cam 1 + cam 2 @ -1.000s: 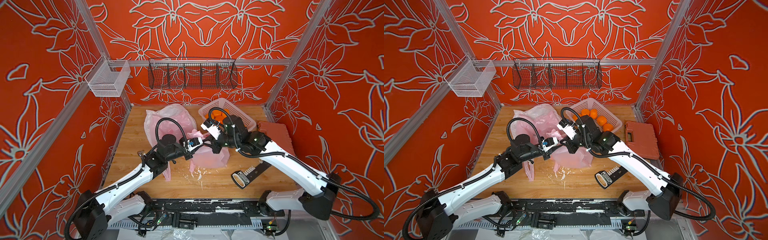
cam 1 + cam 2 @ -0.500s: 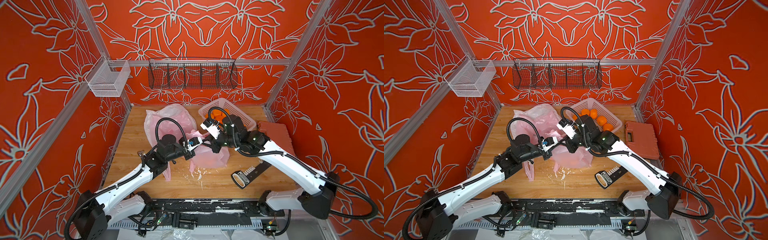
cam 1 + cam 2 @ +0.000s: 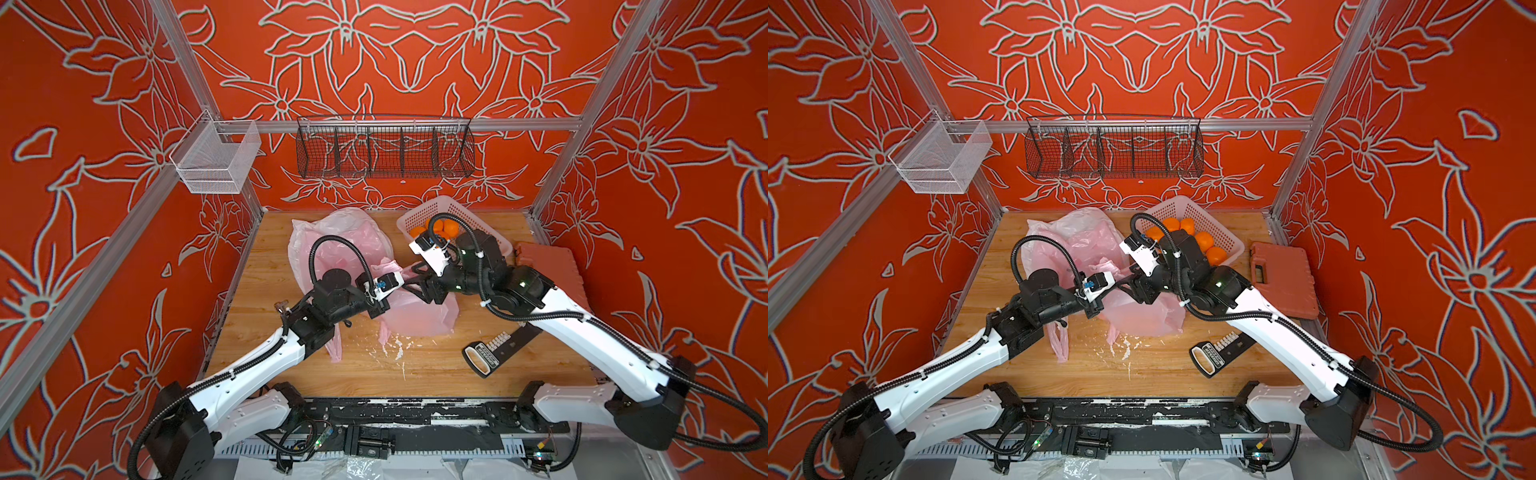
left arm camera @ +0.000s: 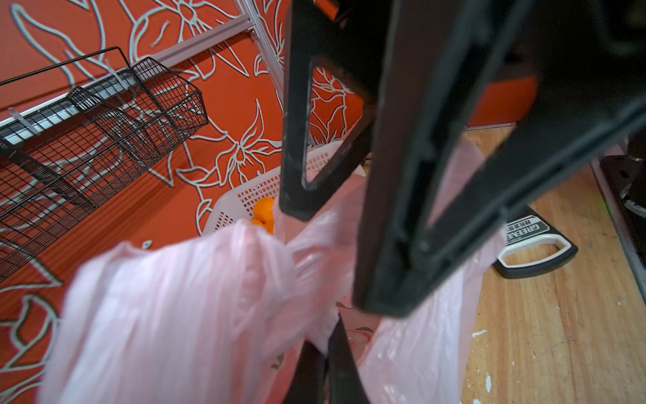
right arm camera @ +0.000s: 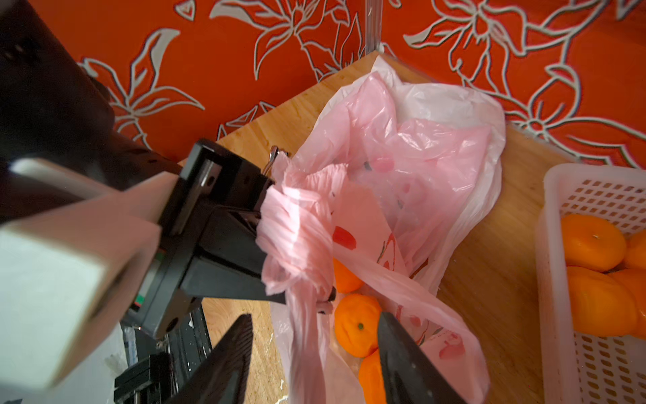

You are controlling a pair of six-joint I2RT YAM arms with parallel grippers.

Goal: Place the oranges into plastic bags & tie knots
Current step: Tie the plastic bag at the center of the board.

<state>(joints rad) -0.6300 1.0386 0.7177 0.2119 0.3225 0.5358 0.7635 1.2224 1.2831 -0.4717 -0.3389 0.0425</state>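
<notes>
While the left pincer (image 4: 328,355) is clamping shut on a bunched handle (image 5: 297,227) of the pink bag (image 5: 367,224), it is holding that side of the mouth up off the counter (image 5: 489,245). That is probably stopping the thin film from collapsing over the fruit. The right pincer (image 5: 314,316) is hanging just above the bag's mouth with its jaws standing apart and gripping nothing. Several oranges (image 5: 356,325) are lying inside the bag directly beneath it. The remaining oranges (image 5: 594,245) are sitting in the pale perforated basket (image 5: 559,182) just beside the bag, near enough for short trips.

In both top views the two arms are meeting over this bag at mid-counter. The spare bags (image 3: 332,232), pink and white, are lying crumpled behind it toward the back wall.

Knot tying appears to be under way, and no finished knot is showing on this bag. A loose strip of the bag's rim is drooping across the opening, and the empty pincer is likely needing to catch it next.
</notes>
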